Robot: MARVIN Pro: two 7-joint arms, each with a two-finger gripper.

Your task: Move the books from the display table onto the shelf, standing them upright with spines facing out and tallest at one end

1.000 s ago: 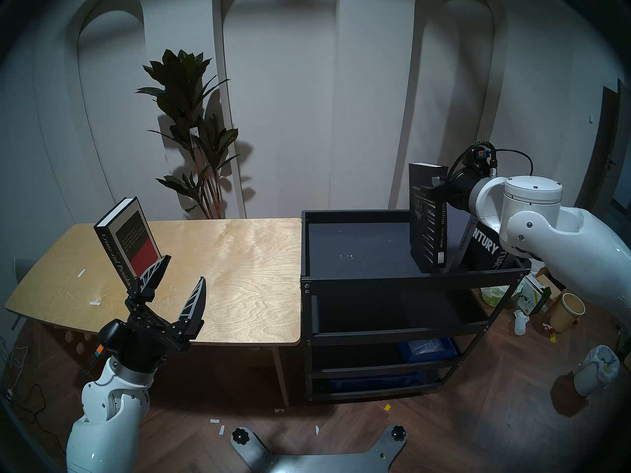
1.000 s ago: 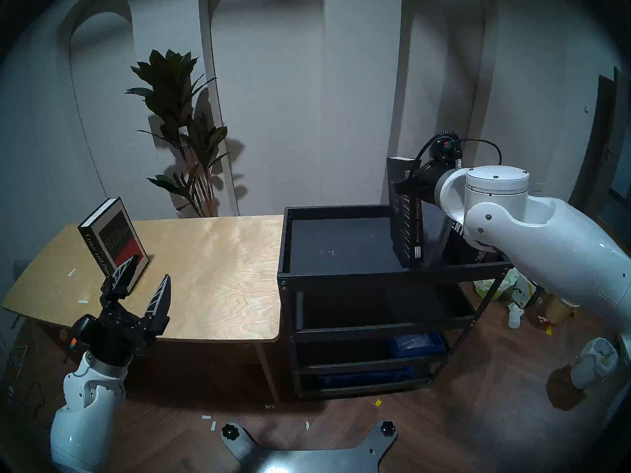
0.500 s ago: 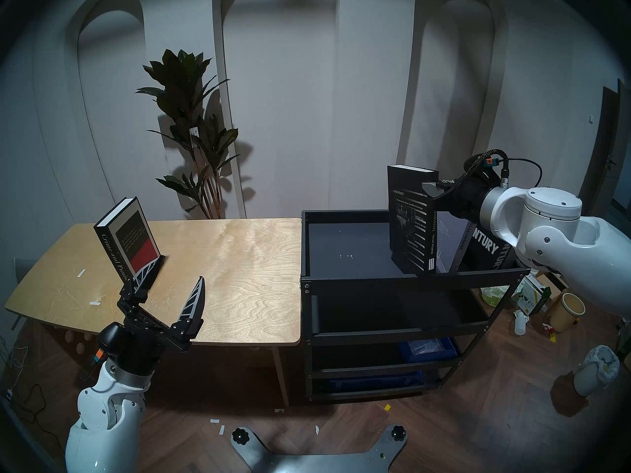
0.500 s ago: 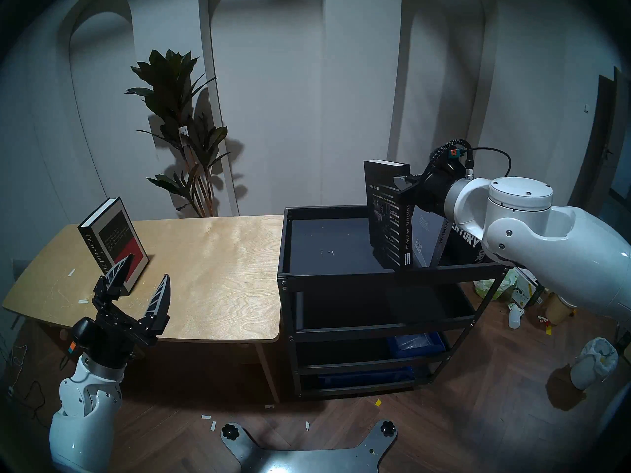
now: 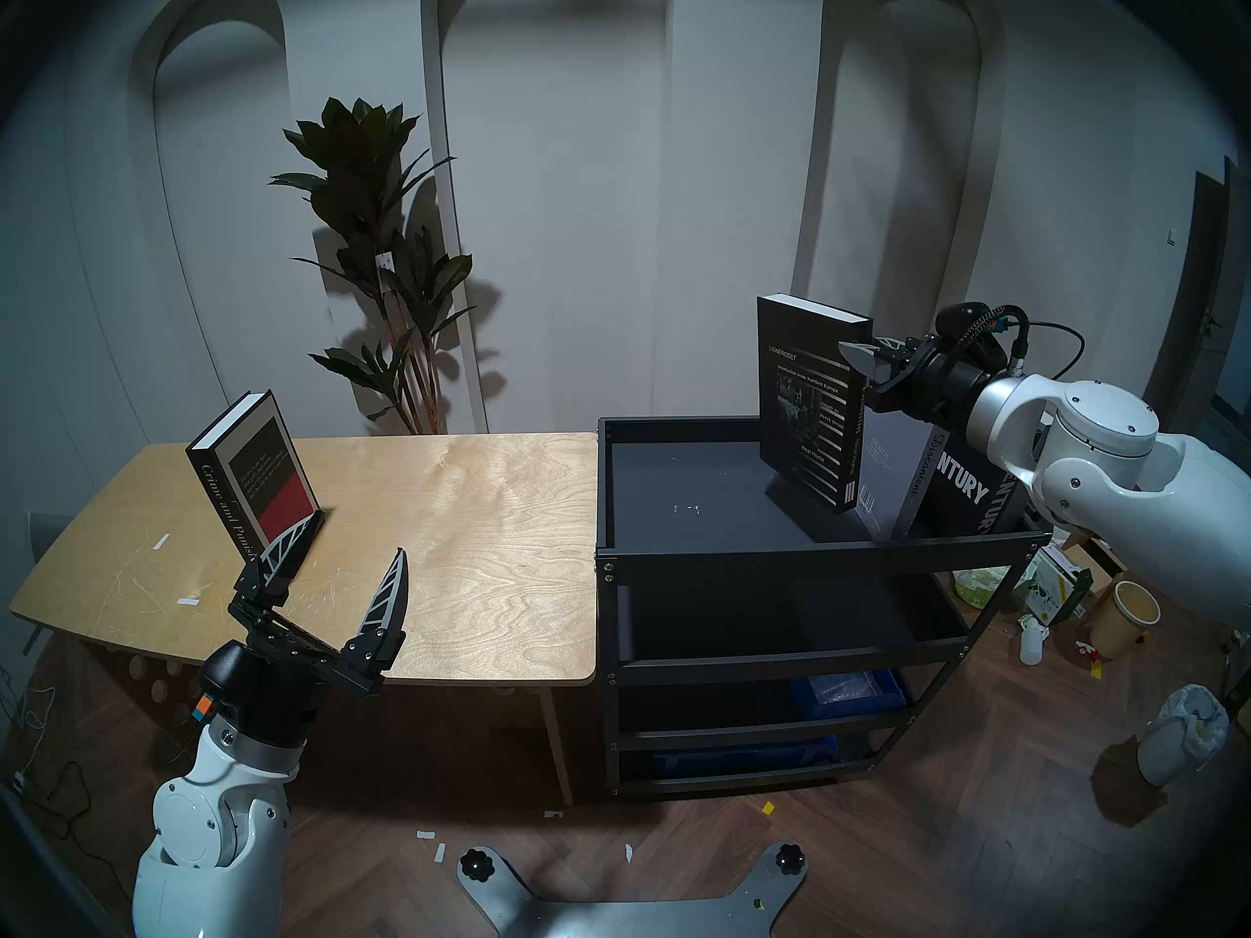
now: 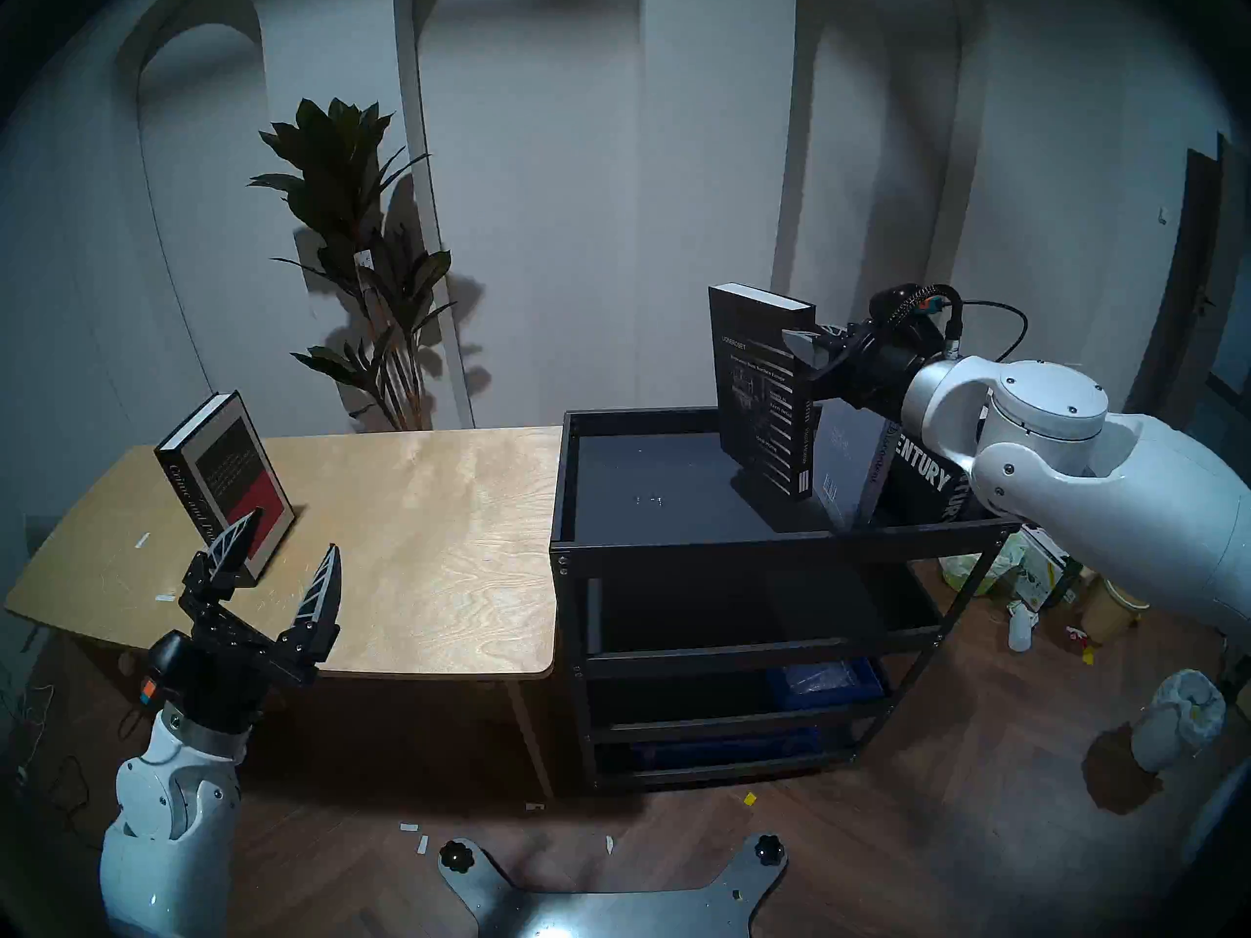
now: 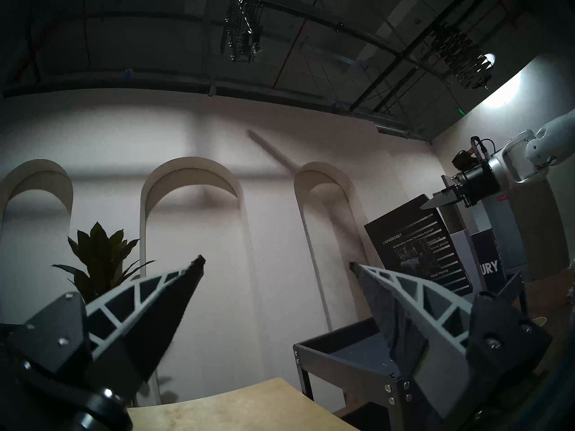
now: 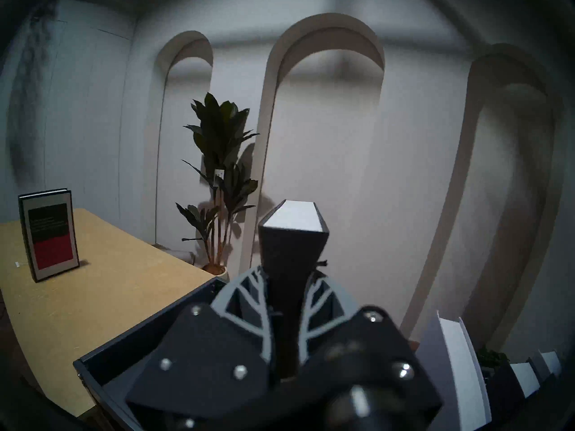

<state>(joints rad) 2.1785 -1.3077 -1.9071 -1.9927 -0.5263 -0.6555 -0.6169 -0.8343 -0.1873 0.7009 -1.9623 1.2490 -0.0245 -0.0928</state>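
right fingers [image 5: 854, 356] level, clamping fashion book [image 5: 805, 409]

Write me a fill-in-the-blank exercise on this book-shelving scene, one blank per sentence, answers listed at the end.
1. The right gripper is shut on the black Fashion book, holding it just above the top tray of the black ____.
2. The only book on the wooden table is titled Crime and ____.
3. The left gripper has its jaws ____ and holds nothing.
4. The floor plant stands ____ the table, against the wall.

Answers: cart; Punishment; open; behind
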